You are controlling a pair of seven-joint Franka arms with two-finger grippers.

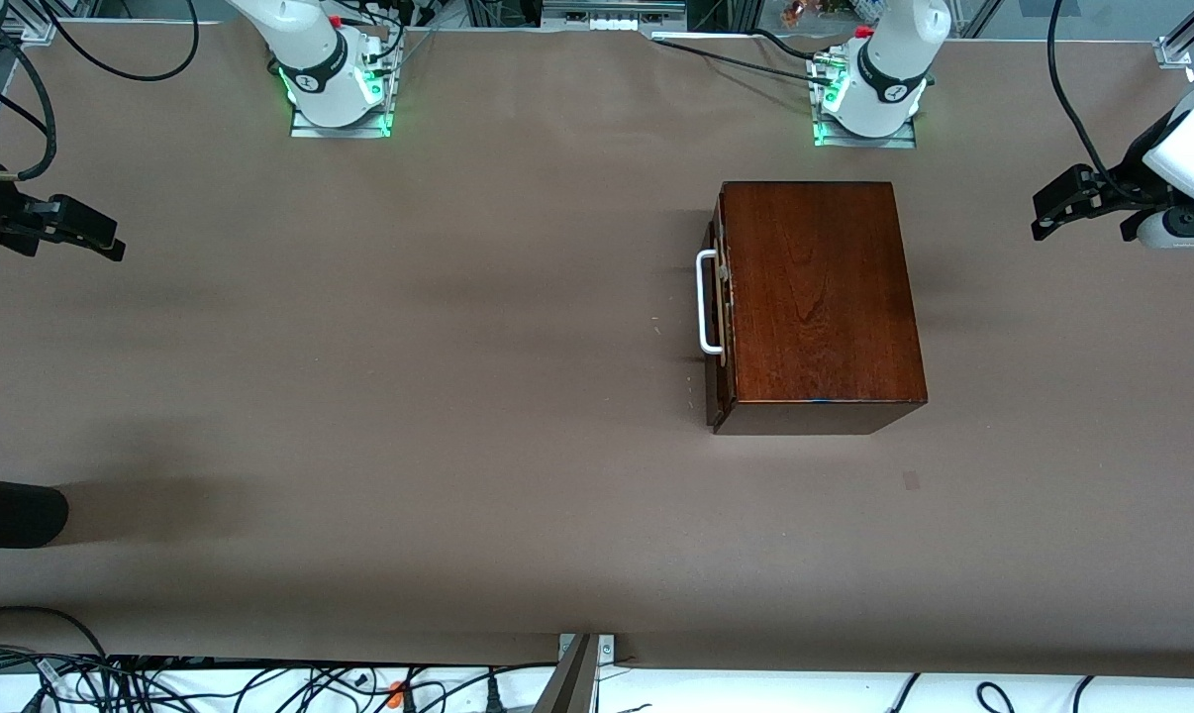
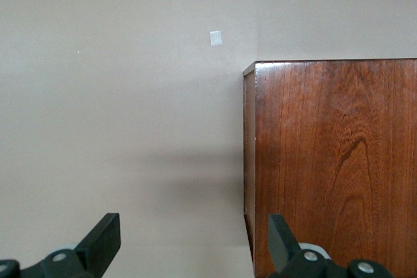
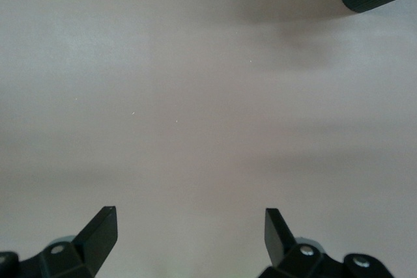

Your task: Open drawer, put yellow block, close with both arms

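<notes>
2 white arms (image 1: 310, 50), dark grey joints, green-lit bases (image 1: 340, 114), black cables.

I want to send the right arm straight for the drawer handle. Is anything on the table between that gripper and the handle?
Nothing visible. The right gripper hangs open at its arm's end of the table, and only bare tabletop lies between it and the white handle of the shut drawer. No yellow block shows anywhere.

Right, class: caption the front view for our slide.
Closed drawer in its wooden box; left hand and right hand open above the table ends.
</notes>
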